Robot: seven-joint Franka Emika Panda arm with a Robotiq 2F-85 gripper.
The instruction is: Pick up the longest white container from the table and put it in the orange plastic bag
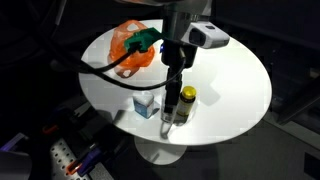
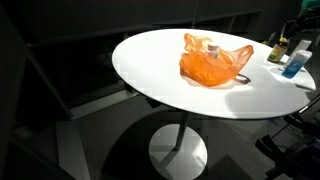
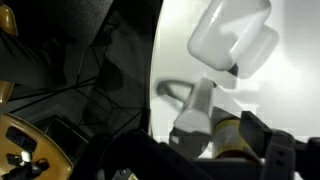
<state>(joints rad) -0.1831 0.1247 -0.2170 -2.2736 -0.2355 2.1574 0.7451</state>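
Observation:
The longest white container [image 3: 196, 108] is a slim white tube standing on the round white table [image 1: 235, 80]. In an exterior view it shows just below my fingers [image 1: 167, 119]. My gripper [image 3: 215, 142] is lowered over it and open, with the tube and a yellow-capped dark bottle [image 3: 236, 136] between the fingers; in an exterior view the gripper [image 1: 172, 108] reaches down at the table's front. The orange plastic bag [image 1: 131, 47] lies crumpled at the back of the table, and it is also in the other exterior view [image 2: 214, 62].
A squat white container [image 3: 230, 35] with a blue label [image 1: 146, 103] stands beside the tube. The yellow-capped bottle [image 1: 188, 97] is on the tube's other side. A black cable [image 1: 105, 68] runs across the table by the bag. The table edge is close [image 3: 158, 90].

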